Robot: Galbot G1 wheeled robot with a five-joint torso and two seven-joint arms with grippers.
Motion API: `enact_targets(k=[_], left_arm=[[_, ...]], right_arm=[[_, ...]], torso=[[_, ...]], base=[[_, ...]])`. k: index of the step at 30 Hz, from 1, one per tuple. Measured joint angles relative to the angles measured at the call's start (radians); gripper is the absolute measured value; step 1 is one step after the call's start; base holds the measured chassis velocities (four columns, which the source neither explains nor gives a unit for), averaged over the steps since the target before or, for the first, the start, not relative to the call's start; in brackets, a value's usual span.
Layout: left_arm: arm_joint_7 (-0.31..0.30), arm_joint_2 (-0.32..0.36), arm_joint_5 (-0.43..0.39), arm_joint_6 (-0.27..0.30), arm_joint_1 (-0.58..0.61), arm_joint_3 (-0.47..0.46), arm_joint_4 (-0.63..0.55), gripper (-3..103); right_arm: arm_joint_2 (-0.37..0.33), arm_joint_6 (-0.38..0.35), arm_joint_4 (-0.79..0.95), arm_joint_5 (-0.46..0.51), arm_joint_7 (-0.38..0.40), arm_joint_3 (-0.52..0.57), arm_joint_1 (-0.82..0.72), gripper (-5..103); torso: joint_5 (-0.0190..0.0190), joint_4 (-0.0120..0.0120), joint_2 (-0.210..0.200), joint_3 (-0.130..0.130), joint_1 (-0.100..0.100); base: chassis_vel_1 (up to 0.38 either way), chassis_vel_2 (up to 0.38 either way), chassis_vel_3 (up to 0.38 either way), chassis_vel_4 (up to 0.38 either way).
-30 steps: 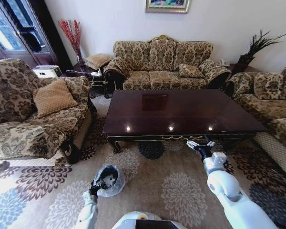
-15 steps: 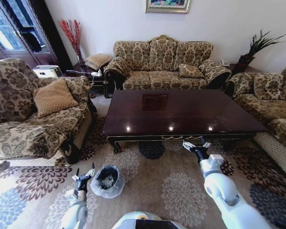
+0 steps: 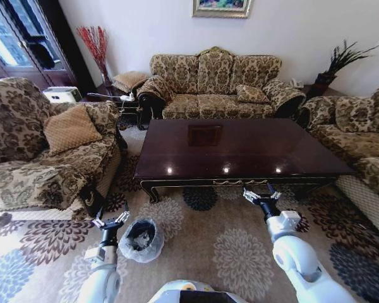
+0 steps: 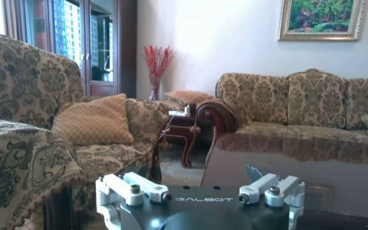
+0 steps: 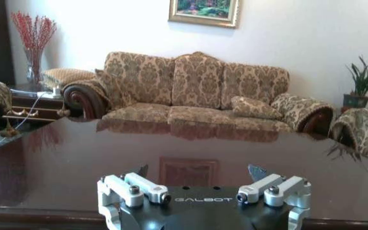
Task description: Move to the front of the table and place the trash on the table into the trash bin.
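While both pincers are held apart and empty, nothing is gripped.
The trash bin (image 3: pixel 140 239) is seen just beside the left pincer (image 3: pixel 110 221); the table (image 3: pixel 240 148) lies just beyond the right pincer (image 3: pixel 259 196).

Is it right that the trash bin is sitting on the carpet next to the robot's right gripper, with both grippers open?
Not quite. In the head view the trash bin stands on the carpet beside the left gripper, not the right one. The right gripper is across the carpet, near the front edge of the table. The rest holds: both grippers are open.
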Motion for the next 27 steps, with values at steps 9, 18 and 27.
enact_targets(k=[9,18,27], left_arm=[[-0.009,0.009,0.003,0.05,0.008,0.006,-0.097,100],[0.02,0.005,-0.021,0.114,0.081,0.013,-0.352,100],[0.009,0.049,-0.049,0.267,0.077,0.012,-0.492,100]], right_arm=[[0.002,-0.018,0.032,-0.007,0.001,0.0,-0.009,100],[0.04,-0.074,0.212,-0.025,-0.011,0.065,-0.133,100],[0.067,-0.115,0.319,-0.011,-0.126,0.188,-0.214,100]], torso=[[0.0004,0.0,0.0,0.0,0.0],[0.0001,0.0002,0.0,0.0,0.0],[0.0,0.0001,0.0,0.0,0.0]], base=[[0.0,0.0,0.0,0.0],[0.0,0.0,0.0,0.0],[0.0,0.0,0.0,0.0]])
